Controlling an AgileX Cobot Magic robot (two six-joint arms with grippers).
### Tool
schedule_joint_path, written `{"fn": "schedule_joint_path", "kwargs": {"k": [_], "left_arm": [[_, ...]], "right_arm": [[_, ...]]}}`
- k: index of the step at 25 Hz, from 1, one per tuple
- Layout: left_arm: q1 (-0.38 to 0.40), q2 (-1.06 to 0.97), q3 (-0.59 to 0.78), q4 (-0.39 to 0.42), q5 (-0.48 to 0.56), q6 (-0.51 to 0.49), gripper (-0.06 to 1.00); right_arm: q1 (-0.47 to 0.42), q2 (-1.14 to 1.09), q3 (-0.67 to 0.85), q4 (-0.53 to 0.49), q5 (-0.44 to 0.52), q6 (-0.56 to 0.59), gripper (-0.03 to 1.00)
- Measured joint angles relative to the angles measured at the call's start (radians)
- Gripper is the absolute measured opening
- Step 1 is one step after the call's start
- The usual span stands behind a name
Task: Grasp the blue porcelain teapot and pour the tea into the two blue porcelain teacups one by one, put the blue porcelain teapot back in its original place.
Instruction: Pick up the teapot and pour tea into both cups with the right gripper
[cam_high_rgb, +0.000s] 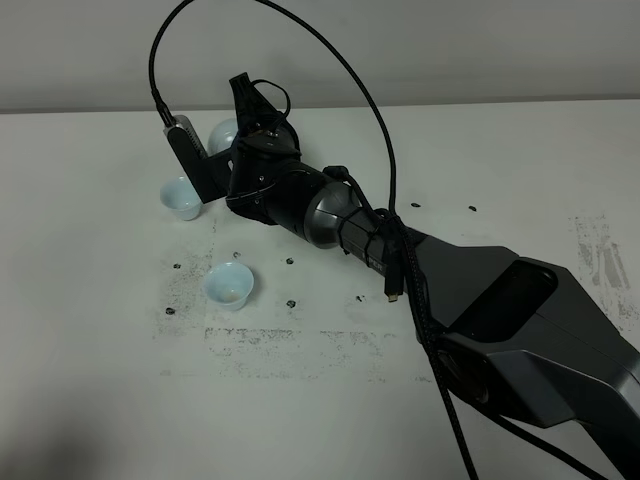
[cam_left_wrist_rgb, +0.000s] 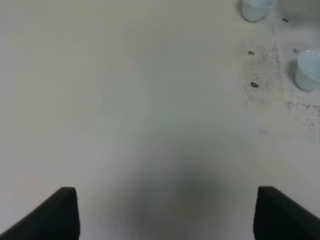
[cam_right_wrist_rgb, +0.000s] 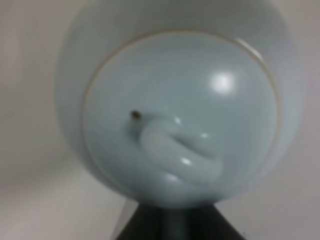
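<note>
The blue porcelain teapot (cam_high_rgb: 221, 132) is at the back left of the table (cam_high_rgb: 100, 380), mostly hidden behind my right wrist. Its domed lid and knob fill the right wrist view, where the teapot (cam_right_wrist_rgb: 180, 110) looks tipped to one side. My right gripper (cam_right_wrist_rgb: 167, 222) is shut on the teapot's handle side. The two blue porcelain teacups stand apart: one (cam_high_rgb: 182, 197) just left of the wrist, the other (cam_high_rgb: 229, 284) nearer the front. Both cups (cam_left_wrist_rgb: 255, 9) (cam_left_wrist_rgb: 309, 70) show at the edge of the left wrist view. My left gripper (cam_left_wrist_rgb: 165, 215) hangs open over bare table. I cannot make out any tea.
My right arm (cam_high_rgb: 480, 300) stretches from the lower right corner across the table's middle, with a black cable (cam_high_rgb: 380, 130) looping above it. Dark specks (cam_high_rgb: 290, 300) mark the white tabletop around the cups. The wall runs along the back edge.
</note>
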Motion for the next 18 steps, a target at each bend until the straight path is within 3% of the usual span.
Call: {"fn": "schedule_joint_path", "kwargs": {"k": [18], "left_arm": [[0.0,0.0,0.0,0.0,0.0,0.0,0.68]], "right_arm": [[0.031,0.0,0.0,-0.063,-0.002,-0.076,0.06]]}}
